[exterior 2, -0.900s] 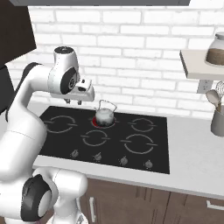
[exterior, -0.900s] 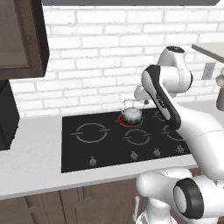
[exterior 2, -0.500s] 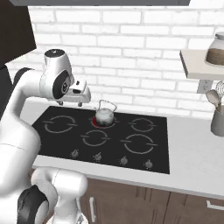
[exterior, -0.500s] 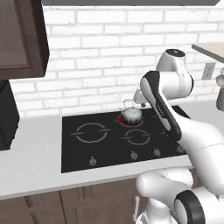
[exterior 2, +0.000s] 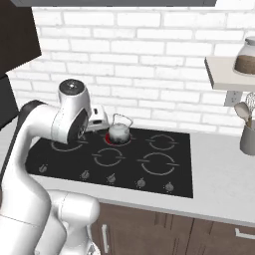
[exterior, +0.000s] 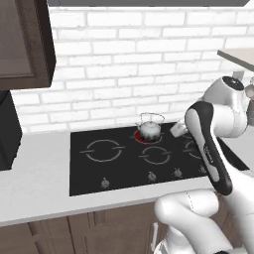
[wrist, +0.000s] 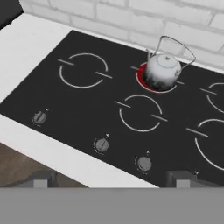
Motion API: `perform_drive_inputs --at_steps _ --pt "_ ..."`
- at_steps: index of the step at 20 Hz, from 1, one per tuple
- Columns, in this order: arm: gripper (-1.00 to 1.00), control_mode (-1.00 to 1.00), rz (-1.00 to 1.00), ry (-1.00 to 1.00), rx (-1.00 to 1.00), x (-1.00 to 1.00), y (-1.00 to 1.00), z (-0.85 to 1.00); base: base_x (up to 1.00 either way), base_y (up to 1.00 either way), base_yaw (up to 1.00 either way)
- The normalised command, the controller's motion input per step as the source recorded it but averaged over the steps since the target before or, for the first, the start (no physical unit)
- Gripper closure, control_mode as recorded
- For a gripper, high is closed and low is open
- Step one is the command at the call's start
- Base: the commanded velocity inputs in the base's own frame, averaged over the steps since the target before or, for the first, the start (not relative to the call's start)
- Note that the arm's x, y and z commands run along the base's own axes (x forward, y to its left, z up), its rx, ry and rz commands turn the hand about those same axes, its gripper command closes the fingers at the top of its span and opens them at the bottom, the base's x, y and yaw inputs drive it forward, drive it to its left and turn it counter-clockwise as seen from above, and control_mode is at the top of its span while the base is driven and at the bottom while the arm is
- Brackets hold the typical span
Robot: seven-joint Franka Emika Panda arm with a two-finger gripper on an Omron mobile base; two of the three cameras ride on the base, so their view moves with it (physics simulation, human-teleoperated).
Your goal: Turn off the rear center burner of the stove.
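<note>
Landmark: kettle (wrist: 162,69), small, steel, upright, standing on the stove (wrist: 52,103) near the brick wall.
Rear center burner (wrist: 141,77): directly under the kettle; a red ring shows around the kettle's base, so by the look of it the burner is on.
Stove: flat black glass top, grey ring markings to the left, front and right of the kettle.
Knobs: a row of small silver ones along the stove's front edge, well in front of the kettle; the hand view shows one at left (wrist: 40,117), one nearer the middle (wrist: 101,145), one to its right (wrist: 144,163).
Gripper (wrist: 111,179): released, fingers spread wide, nothing between them; it hangs above the front edge, apart from every knob.
Progress: early. Red glow present, no knob touched.
Left to do: judge which knob serves the burner under the kettle, come down on it, close, turn it to off.
Uncertain: knob markings too small to read.
</note>
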Motion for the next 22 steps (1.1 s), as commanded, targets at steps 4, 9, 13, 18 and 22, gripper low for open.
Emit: perform_drive_inputs --at_steps 4,9,13,18,22 --pt "-1.0 -1.0 0.5 -0.04 -0.05 -0.12 -0.57 0.0 0.0 0.0 0.0" --pt "-1.0 -1.0 0.53 -0.05 -0.14 -0.08 -0.46 -0.17 0.0 0.0 0.0" --pt "-1.0 -1.0 0.65 -0.04 -0.23 0.0 -0.25 -0.5 0.0 0.0 0.0" --pt "-1.0 -1.0 0.69 -0.08 -0.29 -0.01 -0.04 -0.68 0.0 0.0 0.0" --pt "-1.0 -1.0 0.65 -0.04 -0.2 0.08 0.0 -0.45 0.0 0.0 0.0"
